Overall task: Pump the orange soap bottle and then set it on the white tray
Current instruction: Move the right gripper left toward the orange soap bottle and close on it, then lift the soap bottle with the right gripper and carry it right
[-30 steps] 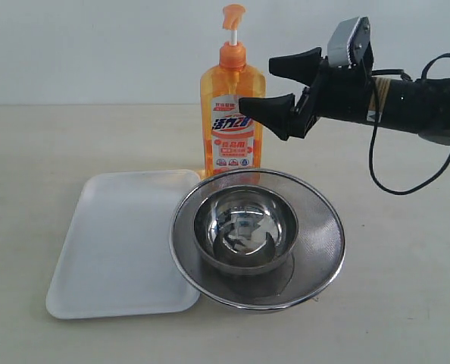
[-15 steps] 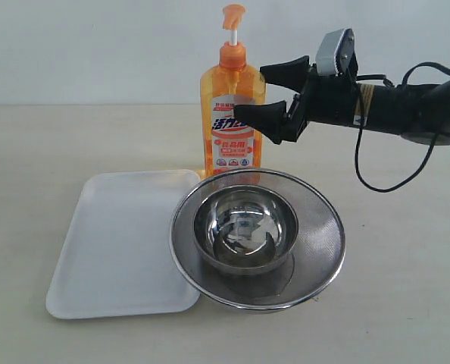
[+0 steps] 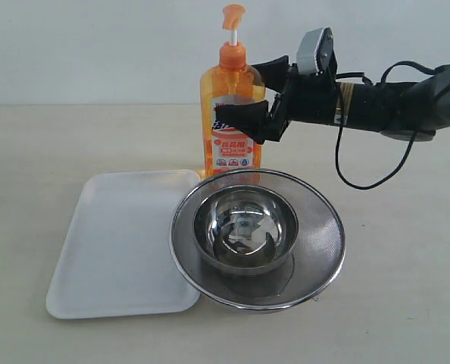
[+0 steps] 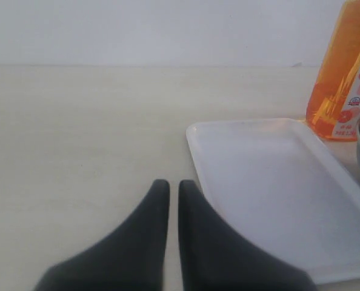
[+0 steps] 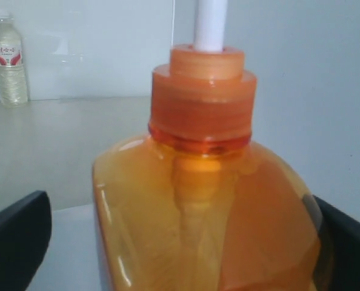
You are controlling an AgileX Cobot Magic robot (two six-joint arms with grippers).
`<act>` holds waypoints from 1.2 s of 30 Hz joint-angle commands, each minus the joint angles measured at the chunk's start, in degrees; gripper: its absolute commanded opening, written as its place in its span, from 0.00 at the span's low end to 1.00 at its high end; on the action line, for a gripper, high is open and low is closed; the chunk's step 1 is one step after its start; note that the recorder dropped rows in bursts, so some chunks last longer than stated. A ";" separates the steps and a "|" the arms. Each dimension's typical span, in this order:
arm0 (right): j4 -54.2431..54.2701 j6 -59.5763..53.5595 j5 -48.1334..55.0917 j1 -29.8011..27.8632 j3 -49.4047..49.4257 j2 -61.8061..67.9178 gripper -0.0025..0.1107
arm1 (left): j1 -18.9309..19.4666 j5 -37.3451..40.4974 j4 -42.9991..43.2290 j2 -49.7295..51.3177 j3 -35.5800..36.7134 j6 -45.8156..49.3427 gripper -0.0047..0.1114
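The orange soap bottle (image 3: 225,148) stands upright on the table behind the white tray (image 3: 111,243), its pump head (image 3: 232,15) raised on the white stem. My right gripper (image 3: 244,91) is open, level with the bottle's shoulder, one finger in front of the body and one behind it. In the right wrist view the bottle (image 5: 204,200) fills the space between the spread fingers (image 5: 16,236); a gap shows on one side. My left gripper (image 4: 174,187) is shut and empty, low over the table by the tray's edge (image 4: 271,188). It does not show in the exterior view.
A round steel mesh strainer (image 3: 316,235) holding a steel bowl (image 3: 244,227) sits in front of the bottle, overlapping the tray's right edge. A small clear water bottle (image 5: 9,57) stands far off by the wall.
My right gripper has moved left, still open, from beside the bottle until its fingers straddle the bottle's upper body. Bottle, tray and strainer have not moved.
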 commanded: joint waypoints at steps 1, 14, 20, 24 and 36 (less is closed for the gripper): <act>0.51 -0.04 -0.56 0.59 -1.06 -0.03 0.94 | 0.19 -0.19 -0.43 -0.14 0.15 0.30 0.08; 0.52 4.14 1.49 1.93 -1.42 0.73 0.94 | 0.19 -0.19 -0.43 -0.14 0.15 0.30 0.08; 0.79 4.14 3.99 2.06 -2.09 3.86 0.92 | 0.19 -0.19 -0.43 -0.14 0.15 0.30 0.08; 1.53 4.42 2.36 2.13 -2.59 4.03 0.67 | 0.19 -0.19 -0.43 -0.14 0.15 0.30 0.08; 5.70 5.30 2.11 2.13 -2.59 4.03 0.02 | 0.19 -0.19 -0.43 -0.14 0.15 0.30 0.08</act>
